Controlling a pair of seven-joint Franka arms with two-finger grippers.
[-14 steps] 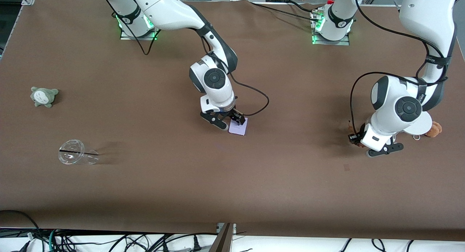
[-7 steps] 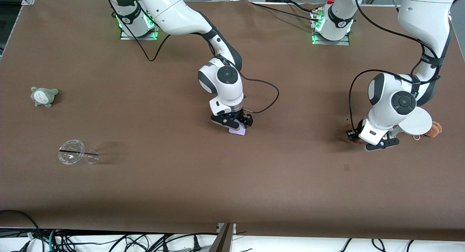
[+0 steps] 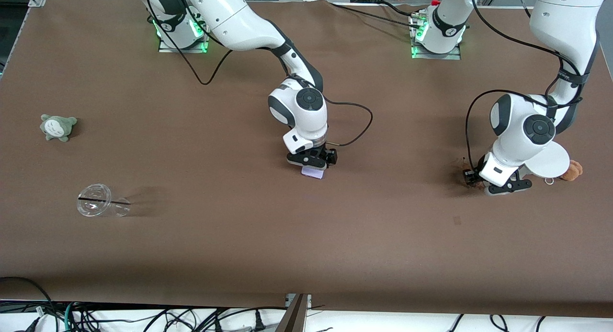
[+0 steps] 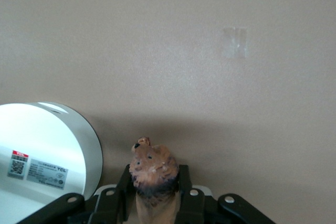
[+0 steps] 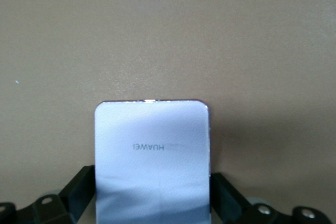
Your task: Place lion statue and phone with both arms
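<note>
The phone (image 3: pixel 313 173), a pale lavender slab, lies mid-table under my right gripper (image 3: pixel 311 165). In the right wrist view the phone (image 5: pixel 152 145) sits between the black fingers (image 5: pixel 84 187), which flank both long edges. My right gripper (image 5: pixel 152 195) is open around it, low at the table. The lion statue (image 3: pixel 470 175), tiny and brown, is at the left arm's end of the table. In the left wrist view the lion statue (image 4: pixel 152 166) stands head-up between the fingers (image 4: pixel 184 187), which touch its sides. My left gripper (image 3: pixel 479 183) (image 4: pixel 153 195) is shut on it, low at the table.
A white round-based stand (image 3: pixel 550 162) (image 4: pixel 47 150) is right beside the left gripper, with an orange-brown plush (image 3: pixel 573 170) next to it. A grey-green plush (image 3: pixel 57 127) and a clear cup (image 3: pixel 101 201) on its side lie at the right arm's end. A tape patch (image 3: pixel 457 220) marks the table.
My right gripper has shifted toward the left arm's end and turned to sit squarely over the phone, still open around its edges. My left gripper has shifted slightly at the lion statue.
</note>
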